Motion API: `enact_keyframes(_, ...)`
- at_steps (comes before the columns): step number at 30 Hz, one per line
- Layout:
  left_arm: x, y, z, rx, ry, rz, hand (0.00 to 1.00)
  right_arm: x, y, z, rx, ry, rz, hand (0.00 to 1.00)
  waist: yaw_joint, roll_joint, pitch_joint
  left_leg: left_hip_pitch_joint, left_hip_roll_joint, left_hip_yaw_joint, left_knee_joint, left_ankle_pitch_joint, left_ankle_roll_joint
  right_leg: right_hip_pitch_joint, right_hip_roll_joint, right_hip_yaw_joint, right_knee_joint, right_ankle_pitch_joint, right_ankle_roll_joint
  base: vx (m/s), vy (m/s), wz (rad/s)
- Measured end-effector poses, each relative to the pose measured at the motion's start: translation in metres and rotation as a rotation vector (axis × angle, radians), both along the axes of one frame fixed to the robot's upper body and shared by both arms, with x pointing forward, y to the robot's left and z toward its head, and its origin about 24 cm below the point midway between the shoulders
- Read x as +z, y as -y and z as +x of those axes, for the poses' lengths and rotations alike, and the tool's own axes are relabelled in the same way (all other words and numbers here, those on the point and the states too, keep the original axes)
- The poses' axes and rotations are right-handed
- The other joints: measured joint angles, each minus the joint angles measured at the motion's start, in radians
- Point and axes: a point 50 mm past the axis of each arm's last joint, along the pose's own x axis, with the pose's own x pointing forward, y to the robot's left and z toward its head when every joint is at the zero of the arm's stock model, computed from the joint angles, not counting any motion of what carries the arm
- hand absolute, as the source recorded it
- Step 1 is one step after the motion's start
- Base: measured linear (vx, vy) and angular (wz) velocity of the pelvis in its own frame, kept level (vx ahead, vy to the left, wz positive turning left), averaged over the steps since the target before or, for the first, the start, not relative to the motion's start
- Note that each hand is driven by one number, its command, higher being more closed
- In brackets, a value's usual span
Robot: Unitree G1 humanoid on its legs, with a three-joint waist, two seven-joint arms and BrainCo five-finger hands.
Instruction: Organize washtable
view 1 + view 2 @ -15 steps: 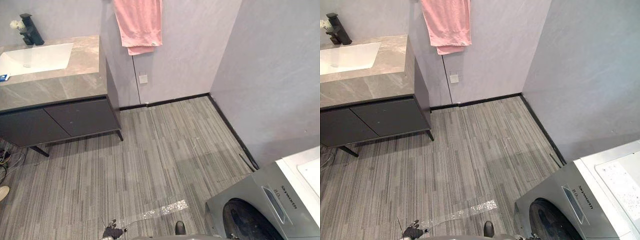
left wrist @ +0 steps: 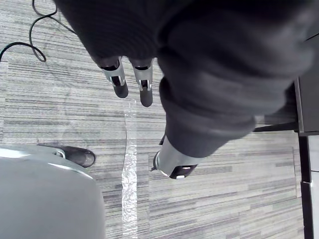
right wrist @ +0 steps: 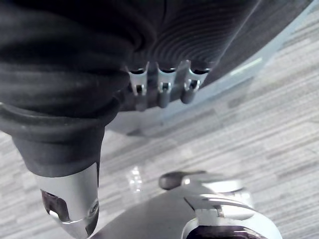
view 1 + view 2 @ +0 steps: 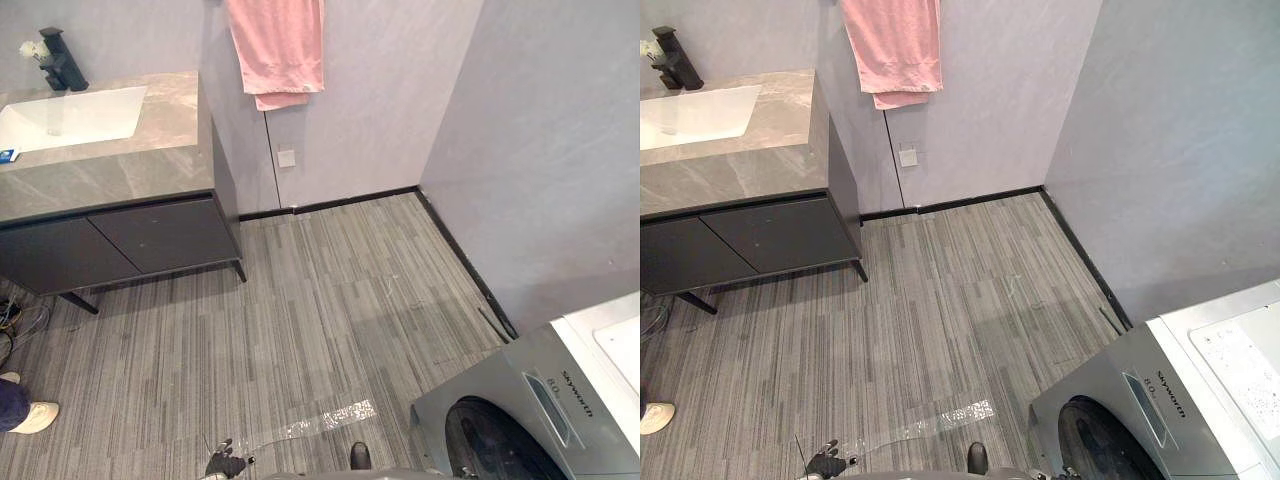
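Note:
The washtable [image 4: 110, 170] stands at the far left against the wall, a grey stone top over dark cabinet doors [image 4: 150, 235]. A white sink [image 4: 75, 115] is set into it. Behind the sink stands a black faucet [image 4: 60, 60] with a white flower beside it. A small blue item [image 4: 8, 155] lies on the counter's left edge. My left hand [image 2: 119, 82] hangs over the striped floor, well short of the table, with straight fingers and nothing in it. My right hand [image 3: 159, 89] hangs the same way, thumb [image 3: 70, 199] apart, holding nothing.
A pink towel [image 4: 277, 45] hangs on the wall right of the washtable. A grey washing machine [image 4: 540, 410] fills the lower right corner. A person's white shoe [image 4: 35, 417] is on the floor at the lower left. A shiny tape strip [image 4: 320, 420] lies on the floor.
The person's shoe and trouser leg have moved further into view at the lower left. Nothing else has moved.

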Motion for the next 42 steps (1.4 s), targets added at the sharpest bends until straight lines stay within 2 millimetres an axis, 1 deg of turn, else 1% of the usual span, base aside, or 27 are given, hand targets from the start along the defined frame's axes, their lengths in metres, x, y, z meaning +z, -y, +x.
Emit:
enact_keyframes(24, 0.0, 0.0, 0.0, 0.001, -0.003, 0.001, 0.0, 0.0, 0.0, 0.0, 0.0, 0.004, 0.0, 0.0, 0.0, 0.0, 0.0, -0.007, -0.001, -0.012, 0.0, 0.002, 0.002, 0.0, -0.001, -0.008, 0.0, 0.0, 0.0, 0.0, 0.0, 0.0)
enact_keyframes(25, 0.0, -0.001, 0.0, 0.001, -0.003, 0.002, 0.0, 0.0, 0.0, 0.001, 0.0, 0.006, 0.0, 0.0, -0.001, 0.0, 0.0, -0.015, -0.001, -0.018, -0.001, 0.004, 0.006, -0.003, -0.002, -0.016, 0.0, -0.001, 0.001, 0.0, 0.0, 0.15)
enact_keyframes(28, 0.001, -0.001, 0.004, 0.002, 0.007, 0.004, 0.0, 0.0, 0.0, 0.001, 0.0, 0.007, 0.0, 0.0, 0.0, -0.002, 0.001, -0.032, -0.002, -0.033, -0.015, 0.021, 0.001, -0.02, -0.005, -0.031, 0.005, -0.002, 0.001, -0.01, -0.005, 0.19)
enact_keyframes(29, 0.001, -0.003, 0.003, 0.022, 0.01, 0.002, 0.0, 0.0, 0.0, 0.002, 0.001, 0.009, 0.0, 0.0, 0.001, -0.003, 0.004, -0.042, 0.002, -0.033, -0.012, 0.024, -0.003, -0.038, -0.002, -0.037, 0.029, -0.024, 0.001, 0.0, -0.012, 0.13)
enact_keyframes(30, 0.001, -0.004, 0.004, 0.038, 0.016, 0.0, 0.0, 0.001, 0.0, 0.006, 0.002, 0.018, 0.0, 0.0, 0.0, -0.003, 0.018, -0.054, 0.007, -0.034, 0.022, 0.012, -0.021, -0.059, -0.001, -0.045, 0.083, -0.055, -0.004, -0.01, -0.025, 0.27)
enact_keyframes(31, 0.003, -0.008, 0.006, 0.068, 0.033, 0.006, 0.0, 0.001, -0.003, 0.01, 0.003, 0.037, 0.005, 0.0, -0.001, -0.015, 0.042, -0.091, 0.008, -0.025, 0.132, -0.009, -0.051, -0.087, -0.01, -0.051, 0.172, -0.116, -0.015, -0.04, -0.046, 0.26)
enact_keyframes(32, 0.005, -0.011, 0.009, 0.089, 0.052, 0.012, 0.0, 0.001, -0.005, 0.013, 0.0, 0.047, 0.011, 0.0, 0.002, -0.032, 0.056, -0.129, 0.002, -0.017, 0.22, -0.011, -0.053, -0.104, -0.022, -0.051, 0.22, -0.145, -0.022, -0.07, -0.1, 0.29)
enact_keyframes(33, 0.006, -0.014, 0.01, 0.136, 0.073, 0.015, 0.0, 0.002, -0.008, 0.017, 0.0, 0.065, 0.016, 0.0, 0.007, -0.055, 0.07, -0.234, 0.002, 0.011, 0.432, -0.01, -0.054, -0.124, -0.043, -0.054, 0.296, -0.189, -0.031, -0.06, -0.115, 0.22)
enact_keyframes(34, 0.007, -0.014, 0.008, 0.181, 0.085, 0.01, 0.0, 0.003, -0.009, 0.02, 0.017, 0.074, 0.014, 0.0, 0.009, -0.05, 0.083, -0.329, 0.037, 0.036, 0.623, -0.022, -0.039, -0.125, -0.041, -0.063, 0.337, -0.22, -0.041, -0.02, -0.082, 0.16)
enact_keyframes(35, 0.007, -0.012, 0.007, 0.204, 0.089, 0.001, 0.0, 0.004, -0.007, 0.023, 0.034, 0.082, 0.004, 0.0, 0.013, -0.038, 0.086, -0.379, 0.069, 0.056, 0.712, -0.035, -0.028, -0.122, -0.04, -0.066, 0.358, -0.236, -0.044, 0.01, -0.015, 0.08)
enact_keyframes(36, 0.006, -0.01, 0.007, 0.203, 0.087, -0.003, 0.0, 0.005, -0.005, 0.024, 0.041, 0.088, 0.0, 0.0, 0.02, -0.03, 0.088, -0.407, 0.082, 0.063, 0.737, -0.039, -0.022, -0.116, -0.041, -0.066, 0.365, -0.243, -0.041, 0.04, 0.033, -0.01)
enact_keyframes(37, 0.005, -0.005, 0.006, 0.204, 0.087, -0.016, 0.0, 0.006, -0.004, 0.027, 0.044, 0.1, -0.005, 0.0, 0.036, -0.023, 0.089, -0.447, 0.099, 0.078, 0.729, -0.042, -0.017, -0.109, -0.052, -0.06, 0.368, -0.251, -0.034, 0.08, 0.078, -0.03)
enact_keyframes(38, 0.005, -0.004, 0.007, 0.203, 0.09, -0.018, 0.0, 0.006, -0.004, 0.028, 0.046, 0.102, -0.006, 0.0, 0.052, -0.021, 0.09, -0.477, 0.099, 0.083, 0.668, -0.041, -0.017, -0.111, -0.069, -0.053, 0.369, -0.261, -0.024, 0.1, 0.131, -0.09)
enact_keyframes(39, 0.005, -0.003, 0.007, 0.204, 0.091, -0.02, 0.0, 0.006, -0.003, 0.028, 0.05, 0.102, -0.007, 0.0, 0.057, -0.022, 0.09, -0.487, 0.098, 0.081, 0.624, -0.04, -0.019, -0.112, -0.078, -0.047, 0.369, -0.264, -0.02, 0.09, 0.144, -0.15)
enact_keyframes(40, 0.005, -0.002, 0.007, 0.205, 0.093, -0.022, 0.0, 0.007, -0.003, 0.029, 0.067, 0.101, -0.009, 0.0, 0.061, -0.022, 0.09, -0.496, 0.097, 0.073, 0.545, -0.036, -0.022, -0.116, -0.088, -0.036, 0.37, -0.27, -0.011, 0.13, 0.179, -0.25)
enact_keyframes(41, 0.004, -0.001, 0.001, 0.224, 0.083, -0.026, 0.0, 0.008, -0.003, 0.036, 0.087, 0.115, -0.012, 0.0, 0.061, -0.02, 0.089, -0.503, 0.093, 0.036, 0.427, -0.024, -0.033, -0.122, -0.095, -0.018, 0.37, -0.28, -0.003, 0.23, 0.213, -0.36)
enact_keyframes(42, 0.003, 0.0, -0.002, 0.256, 0.078, -0.031, 0.0, 0.009, -0.002, 0.038, 0.092, 0.12, -0.017, 0.0, 0.061, -0.013, 0.084, -0.51, 0.099, -0.003, 0.336, -0.015, -0.047, -0.13, -0.096, 0.0, 0.372, -0.292, 0.012, 0.26, 0.237, -0.37)
